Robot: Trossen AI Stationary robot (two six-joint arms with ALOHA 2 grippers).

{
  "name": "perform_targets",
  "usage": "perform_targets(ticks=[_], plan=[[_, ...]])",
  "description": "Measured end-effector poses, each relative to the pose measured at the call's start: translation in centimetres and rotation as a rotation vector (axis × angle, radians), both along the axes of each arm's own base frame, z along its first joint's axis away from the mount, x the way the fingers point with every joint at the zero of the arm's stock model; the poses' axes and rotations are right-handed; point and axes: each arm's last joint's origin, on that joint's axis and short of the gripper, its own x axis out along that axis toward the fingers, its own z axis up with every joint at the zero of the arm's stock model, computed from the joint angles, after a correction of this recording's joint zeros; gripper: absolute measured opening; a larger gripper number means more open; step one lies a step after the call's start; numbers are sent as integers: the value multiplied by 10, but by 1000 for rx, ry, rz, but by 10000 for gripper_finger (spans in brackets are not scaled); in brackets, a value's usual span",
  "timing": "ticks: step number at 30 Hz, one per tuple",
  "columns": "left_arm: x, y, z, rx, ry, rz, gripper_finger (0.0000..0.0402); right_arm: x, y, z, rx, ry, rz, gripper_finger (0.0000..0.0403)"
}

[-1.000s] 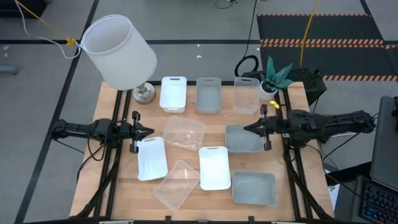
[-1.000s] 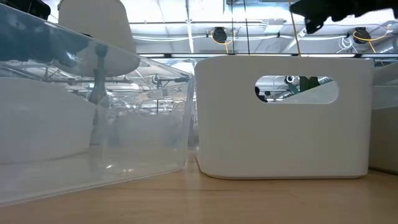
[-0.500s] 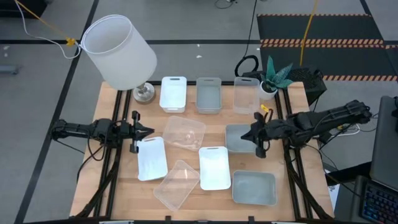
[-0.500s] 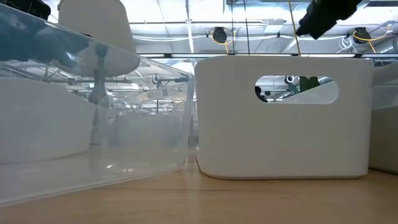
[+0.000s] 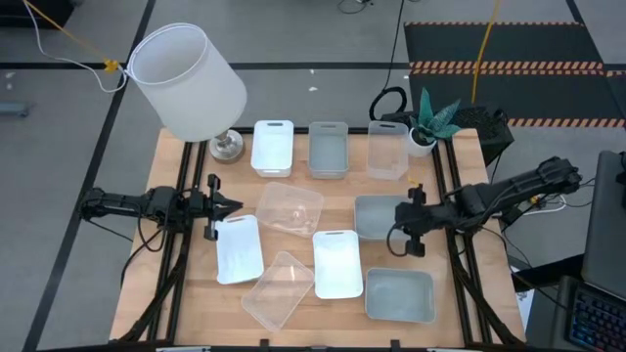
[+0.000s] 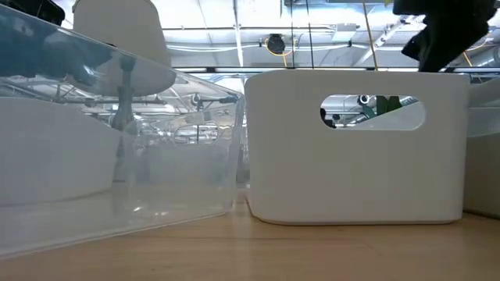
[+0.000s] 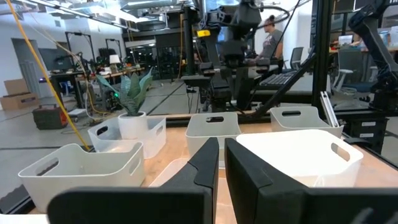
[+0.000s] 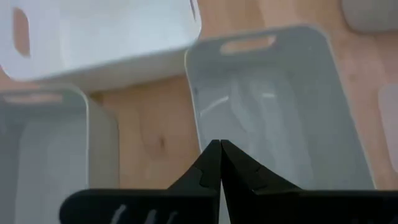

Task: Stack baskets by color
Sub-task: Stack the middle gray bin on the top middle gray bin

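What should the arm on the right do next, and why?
Probably open its fingers and lower onto a grey basket's rim. The right gripper is shut and empty, hanging between the two grey baskets, and no loose basket is stacked yet.

In the low view, a clear basket at 9 o'clock is cut off by the left edge. A white basket fills the centre and hides the table behind it. A further basket at 3 o'clock is cut by the right edge; its colour cannot be determined. In the right wrist view, a white basket at 11 o'clock is blurred and cut by the top edge. A grey basket at 8 o'clock runs off the left edge.
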Motion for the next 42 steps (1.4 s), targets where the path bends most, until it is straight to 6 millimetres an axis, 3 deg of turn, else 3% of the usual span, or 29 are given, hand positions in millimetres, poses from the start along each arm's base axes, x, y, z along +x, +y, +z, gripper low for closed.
perform_targets(ticks=[12, 31, 42], plan=[[0, 0, 0, 3, 1, 14, 31, 0, 2, -15, -29, 178, 6, 16], [0, 0, 0, 3, 3, 16, 31, 6, 18, -36, -81, 359, 50, 169], [0, 0, 0, 4, 3, 16, 31, 11, 19, -47, -135, 453, 48, 163]])
